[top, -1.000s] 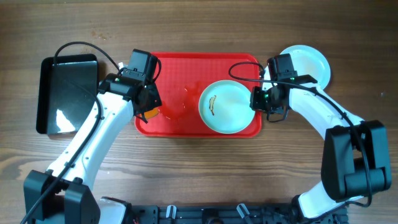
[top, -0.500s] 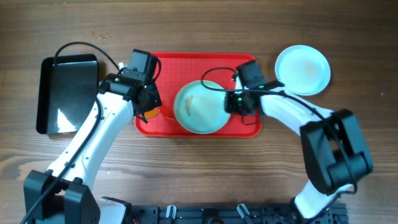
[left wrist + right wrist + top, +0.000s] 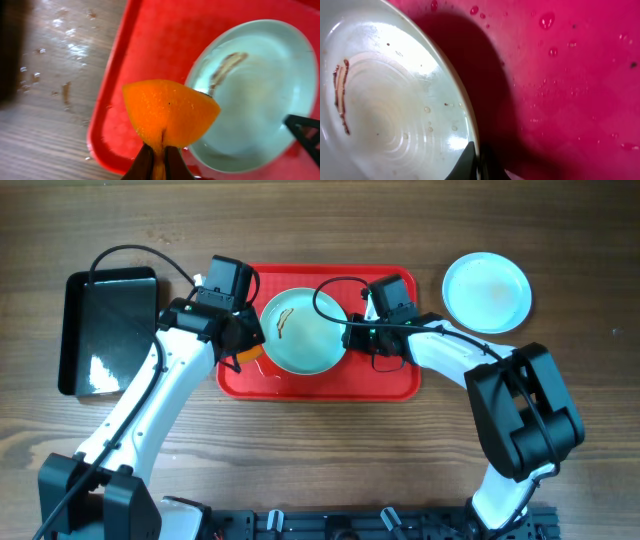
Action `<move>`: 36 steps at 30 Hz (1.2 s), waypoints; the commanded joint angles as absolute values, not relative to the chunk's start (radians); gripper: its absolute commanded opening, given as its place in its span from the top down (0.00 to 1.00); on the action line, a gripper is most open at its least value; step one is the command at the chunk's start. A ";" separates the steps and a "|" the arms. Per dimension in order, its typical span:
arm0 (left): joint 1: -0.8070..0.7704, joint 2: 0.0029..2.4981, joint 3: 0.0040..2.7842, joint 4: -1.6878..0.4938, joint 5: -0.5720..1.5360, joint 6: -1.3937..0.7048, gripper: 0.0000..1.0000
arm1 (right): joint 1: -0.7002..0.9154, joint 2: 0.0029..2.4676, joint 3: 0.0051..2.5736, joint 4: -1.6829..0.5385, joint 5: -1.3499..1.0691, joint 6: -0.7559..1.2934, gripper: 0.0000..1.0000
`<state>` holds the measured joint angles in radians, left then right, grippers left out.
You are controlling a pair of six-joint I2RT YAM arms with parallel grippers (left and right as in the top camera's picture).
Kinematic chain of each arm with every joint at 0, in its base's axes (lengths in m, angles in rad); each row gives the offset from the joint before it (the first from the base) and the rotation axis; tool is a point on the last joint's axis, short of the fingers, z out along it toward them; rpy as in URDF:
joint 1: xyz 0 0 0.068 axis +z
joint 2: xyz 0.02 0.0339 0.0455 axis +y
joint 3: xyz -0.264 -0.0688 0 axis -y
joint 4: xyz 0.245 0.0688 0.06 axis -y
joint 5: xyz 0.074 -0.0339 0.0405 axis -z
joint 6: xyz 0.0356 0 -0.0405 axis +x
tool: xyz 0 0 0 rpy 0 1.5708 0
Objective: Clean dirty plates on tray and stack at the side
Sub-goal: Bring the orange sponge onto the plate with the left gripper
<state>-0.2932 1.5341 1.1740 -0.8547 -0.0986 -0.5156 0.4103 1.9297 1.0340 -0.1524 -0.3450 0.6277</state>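
Observation:
A pale mint plate (image 3: 303, 330) with a thin brown-yellow smear sits on the left half of the red tray (image 3: 385, 380). My right gripper (image 3: 352, 338) is shut on its right rim. In the right wrist view the fingers (image 3: 470, 162) pinch the edge of the plate (image 3: 390, 100), which casts a dark shadow on the wet tray (image 3: 570, 75). My left gripper (image 3: 243, 352) is shut on an orange sponge (image 3: 167, 112), held just left of the plate (image 3: 255, 95) over the tray's left edge (image 3: 150, 40). A second plate (image 3: 487, 292) lies on the table right of the tray.
A glossy black tray (image 3: 108, 330) lies on the wooden table at far left, with water drops (image 3: 65, 25) between it and the red tray. Cables loop above both wrists.
My right gripper has slid the smeared plate leftwards across the tray, up to the sponge, and its jaws have tightened on the rim. The left arm has barely moved.

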 commanded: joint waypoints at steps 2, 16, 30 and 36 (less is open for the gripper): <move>-0.291 1.560 1.182 -0.826 -0.018 -0.532 0.96 | 0.416 1.973 1.023 -0.134 -0.285 0.628 0.96; -0.369 1.615 1.182 -0.742 0.010 -0.528 0.96 | 0.416 1.973 1.152 -0.334 -0.307 0.519 0.96; -0.369 1.693 1.182 -0.659 0.035 -0.498 0.96 | 0.460 1.973 1.217 -0.412 -0.280 0.470 0.96; -0.380 1.784 1.182 -0.583 0.101 -0.434 0.96 | 0.464 1.973 1.225 -0.413 -0.281 0.470 0.95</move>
